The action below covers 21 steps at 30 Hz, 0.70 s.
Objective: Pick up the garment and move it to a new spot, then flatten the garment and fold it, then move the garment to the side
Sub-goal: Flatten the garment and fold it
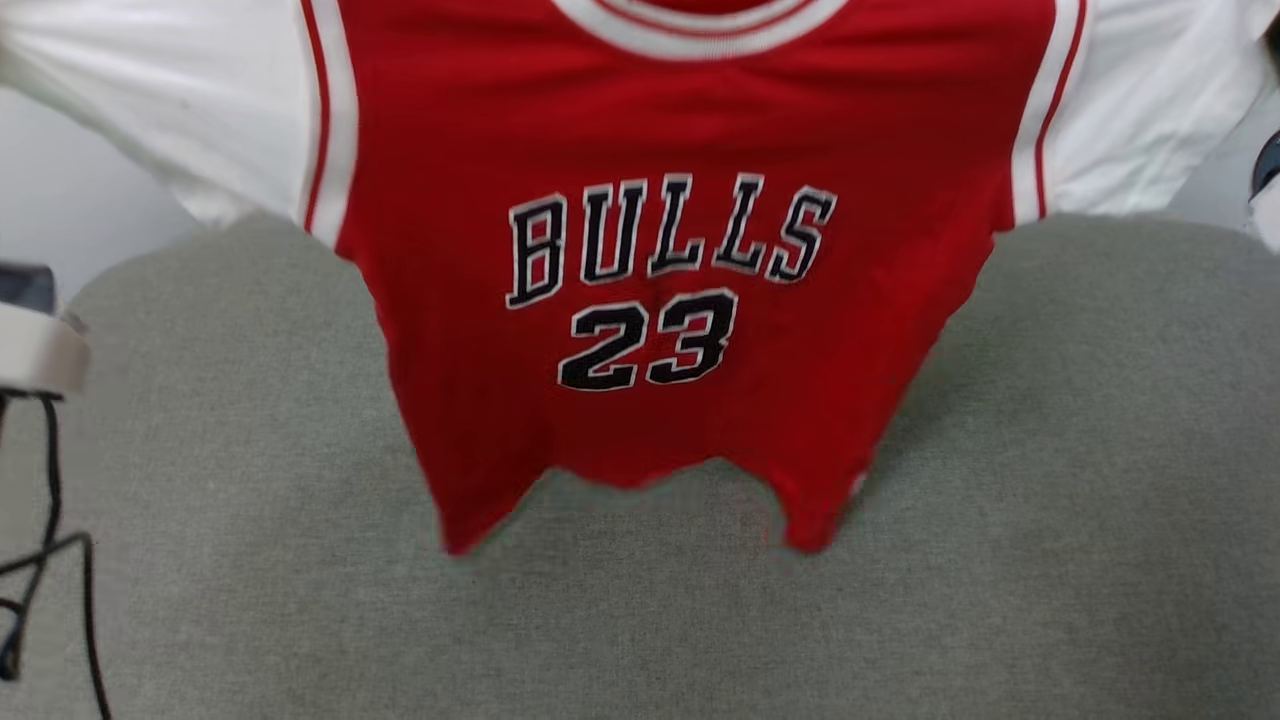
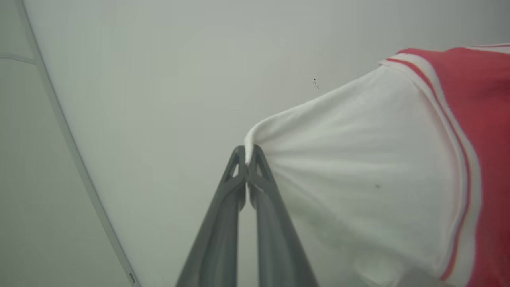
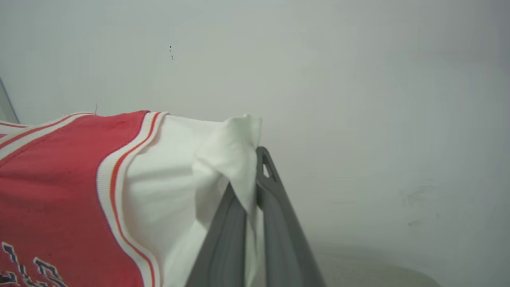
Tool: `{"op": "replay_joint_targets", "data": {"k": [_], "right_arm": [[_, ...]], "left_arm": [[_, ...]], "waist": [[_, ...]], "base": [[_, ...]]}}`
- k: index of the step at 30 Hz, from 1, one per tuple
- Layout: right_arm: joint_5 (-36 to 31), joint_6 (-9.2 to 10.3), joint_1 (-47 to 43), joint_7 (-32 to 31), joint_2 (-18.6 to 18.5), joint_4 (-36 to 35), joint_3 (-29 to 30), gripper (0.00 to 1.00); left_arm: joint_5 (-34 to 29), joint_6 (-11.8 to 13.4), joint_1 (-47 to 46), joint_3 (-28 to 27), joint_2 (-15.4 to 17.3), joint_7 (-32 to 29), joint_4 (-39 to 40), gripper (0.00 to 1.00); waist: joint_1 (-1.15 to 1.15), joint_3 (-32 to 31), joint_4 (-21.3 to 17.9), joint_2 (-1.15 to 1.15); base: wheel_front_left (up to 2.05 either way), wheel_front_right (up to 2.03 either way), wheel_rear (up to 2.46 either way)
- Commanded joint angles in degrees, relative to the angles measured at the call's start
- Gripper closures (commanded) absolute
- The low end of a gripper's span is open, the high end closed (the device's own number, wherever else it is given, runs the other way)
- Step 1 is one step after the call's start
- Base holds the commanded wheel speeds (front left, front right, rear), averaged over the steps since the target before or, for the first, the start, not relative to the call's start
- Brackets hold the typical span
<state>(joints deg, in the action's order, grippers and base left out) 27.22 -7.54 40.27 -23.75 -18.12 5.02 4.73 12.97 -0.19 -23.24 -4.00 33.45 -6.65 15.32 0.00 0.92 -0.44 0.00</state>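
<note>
The garment (image 1: 690,140) is a red jersey with white sleeves, black "BULLS" lettering and a "23". It hangs spread out in the air, its hem dangling just above the grey cloth surface (image 1: 1050,500). In the left wrist view my left gripper (image 2: 248,153) is shut on the tip of one white sleeve (image 2: 358,159). In the right wrist view my right gripper (image 3: 255,159) is shut on the other white sleeve (image 3: 223,159), whose cloth folds over the fingers. The sleeves stretch outwards from the red body.
A pale wall (image 2: 159,79) stands behind the jersey. At the head view's left edge are a pale device (image 1: 35,345) and black cables (image 1: 50,560). A dark object (image 1: 1265,165) shows at the right edge.
</note>
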Motion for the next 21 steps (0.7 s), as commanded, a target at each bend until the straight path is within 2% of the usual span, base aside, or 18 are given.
{"op": "replay_joint_targets", "data": {"k": [1,9,15,21], "right_arm": [[0.8,0.1,2.6,-0.2,-0.6,0.4,0.9,1.0],[-0.2,0.11,11.4,-1.0,-3.3,2.7,1.7,1.0],[-2.2,0.11,20.4,-0.2,-4.5,6.2,2.9,1.0],[-5.4,0.12,32.9,1.7,-4.4,11.8,3.7,1.0]], "left_arm": [[0.3,-1.0,-3.0,-0.3,1.7,-0.9,-0.5,1.0],[1.7,-4.7,-14.4,1.5,6.4,-2.1,-5.2,1.0],[1.8,-6.0,-24.0,4.1,8.8,-1.0,-10.1,1.0],[1.4,-6.8,-39.4,8.6,10.0,2.2,-18.6,1.0]], "waist": [[0.0,1.2,0.3,0.0],[0.0,9.6,1.3,0.0],[0.0,17.0,2.0,0.0],[0.0,25.9,3.3,0.0]], "base": [[0.0,0.0,0.0],[0.0,0.0,0.0],[0.0,0.0,0.0],[0.0,0.0,0.0]]}}
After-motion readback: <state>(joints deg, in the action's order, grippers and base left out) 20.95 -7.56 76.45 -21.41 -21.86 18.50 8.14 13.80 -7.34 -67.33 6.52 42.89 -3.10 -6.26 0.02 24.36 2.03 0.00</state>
